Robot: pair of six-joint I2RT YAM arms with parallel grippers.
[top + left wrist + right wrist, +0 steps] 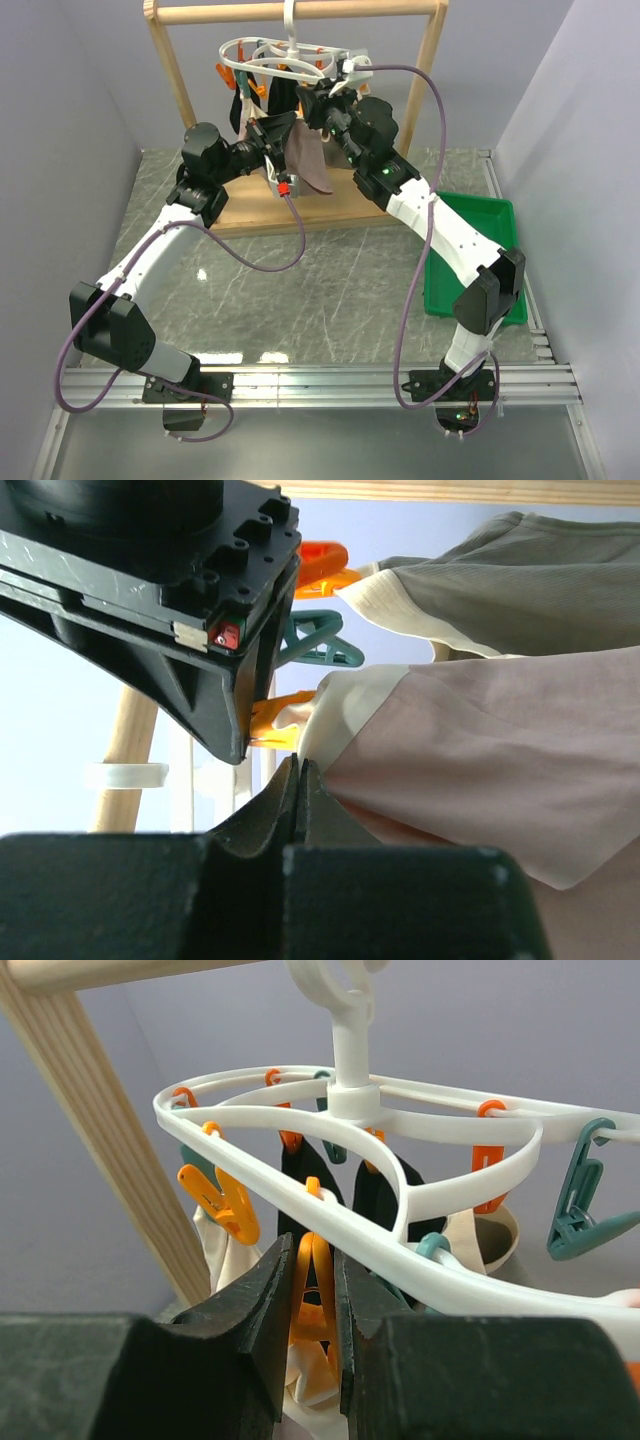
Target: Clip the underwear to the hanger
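Observation:
The white oval hanger (290,55) hangs from the wooden rack; it also shows in the right wrist view (350,1100). The pink-beige underwear (310,160) hangs below it. In the left wrist view the underwear (480,760) shows its cream waistband (350,705) running to the tips of my left gripper (298,770), which is shut on the waistband edge. My right gripper (312,1260) is closed on the handles of an orange peg (318,1290) on the outer ring, with cream fabric (310,1400) bunched at the peg's mouth. In the top view both grippers, the left (275,135) and the right (322,100), meet under the hanger.
A grey-taupe garment (520,580) and a black garment (282,95) hang from other pegs. The rack's wooden post (100,1130) stands close on the left, and its base board (300,210) lies beneath. A green tray (470,250) sits at the right.

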